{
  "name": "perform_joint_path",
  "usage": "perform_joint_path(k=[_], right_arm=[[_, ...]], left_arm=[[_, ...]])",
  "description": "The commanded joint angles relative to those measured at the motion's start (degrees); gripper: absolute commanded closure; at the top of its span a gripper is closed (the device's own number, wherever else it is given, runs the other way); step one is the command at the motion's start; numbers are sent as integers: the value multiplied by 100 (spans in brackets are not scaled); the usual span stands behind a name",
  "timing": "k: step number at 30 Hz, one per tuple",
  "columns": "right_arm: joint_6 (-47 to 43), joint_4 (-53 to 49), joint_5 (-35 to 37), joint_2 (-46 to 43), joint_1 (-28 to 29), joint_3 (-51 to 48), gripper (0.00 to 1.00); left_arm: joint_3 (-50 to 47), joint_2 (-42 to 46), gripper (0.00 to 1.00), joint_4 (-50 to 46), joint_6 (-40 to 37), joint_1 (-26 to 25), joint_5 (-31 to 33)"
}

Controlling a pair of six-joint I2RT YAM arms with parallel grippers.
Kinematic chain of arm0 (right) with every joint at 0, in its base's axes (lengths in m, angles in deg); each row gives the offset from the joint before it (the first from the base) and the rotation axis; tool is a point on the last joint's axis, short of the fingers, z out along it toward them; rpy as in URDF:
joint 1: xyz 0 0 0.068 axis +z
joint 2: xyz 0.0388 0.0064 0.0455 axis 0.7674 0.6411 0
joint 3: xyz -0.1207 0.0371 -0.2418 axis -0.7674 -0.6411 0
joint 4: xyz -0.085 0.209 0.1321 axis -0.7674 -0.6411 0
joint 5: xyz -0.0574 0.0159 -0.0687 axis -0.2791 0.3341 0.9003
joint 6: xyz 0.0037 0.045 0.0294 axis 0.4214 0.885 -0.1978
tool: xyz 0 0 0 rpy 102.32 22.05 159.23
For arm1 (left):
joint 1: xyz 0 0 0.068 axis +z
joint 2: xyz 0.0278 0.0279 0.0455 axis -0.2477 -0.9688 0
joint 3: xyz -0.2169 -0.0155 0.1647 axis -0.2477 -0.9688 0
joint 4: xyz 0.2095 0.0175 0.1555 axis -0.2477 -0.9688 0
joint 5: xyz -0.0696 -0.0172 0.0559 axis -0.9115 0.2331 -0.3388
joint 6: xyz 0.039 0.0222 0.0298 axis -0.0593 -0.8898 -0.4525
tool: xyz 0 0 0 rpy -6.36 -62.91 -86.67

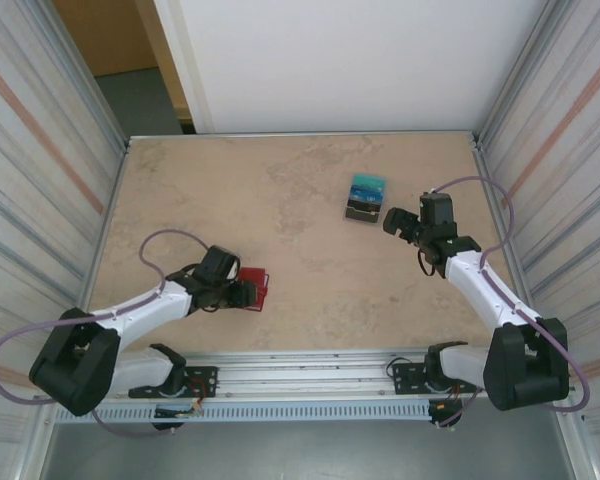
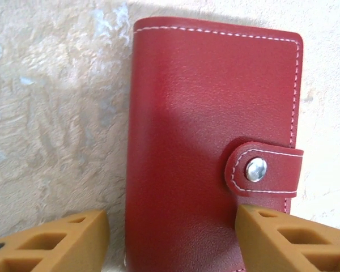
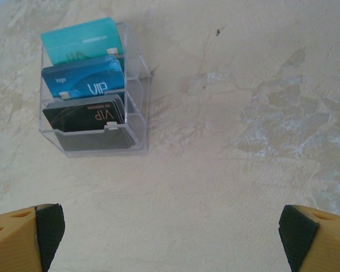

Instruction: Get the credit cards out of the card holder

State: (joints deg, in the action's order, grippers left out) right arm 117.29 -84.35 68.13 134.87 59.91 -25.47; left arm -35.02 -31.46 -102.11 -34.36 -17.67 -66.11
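"VIP" is printed on the blue card (image 3: 85,79) and the black card (image 3: 88,116).

Bright, even light; a soft shadow crosses the card holder (image 2: 209,113), stitching sharp.

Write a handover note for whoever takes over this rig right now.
Left end effector: open, over one end of the red wallet, no grip yet.
Right end effector: open, hovering short of the clear rack.
Wallet shut, snap fastened; three cards, teal, blue and black, stand in the rack.
Done: no card out.
Left: pull out every card; wallet unopened.
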Motion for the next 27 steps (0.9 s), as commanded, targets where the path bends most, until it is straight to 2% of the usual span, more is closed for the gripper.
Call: perform_joint_path(k=[1,4,10,18,27], right_arm=[[202,-356,223,-102,107,118,1],[429,-544,66,-49,228,153,1],[1000,-610,-1069,398,723,147,1],[1304,-389,-1351,877,1768,361,1],[1870,778,-2403,1559,2405,443,2]], left_arm=[[-91,-303,44,231,97,-208,-319],[-98,-256,50,292,221,-262,-381],[-210,-112,61,583,585,-297,-645],[-421,210,73,1050,1039,-297,-855],[-719,545,86,1632,1435,-297,-991]])
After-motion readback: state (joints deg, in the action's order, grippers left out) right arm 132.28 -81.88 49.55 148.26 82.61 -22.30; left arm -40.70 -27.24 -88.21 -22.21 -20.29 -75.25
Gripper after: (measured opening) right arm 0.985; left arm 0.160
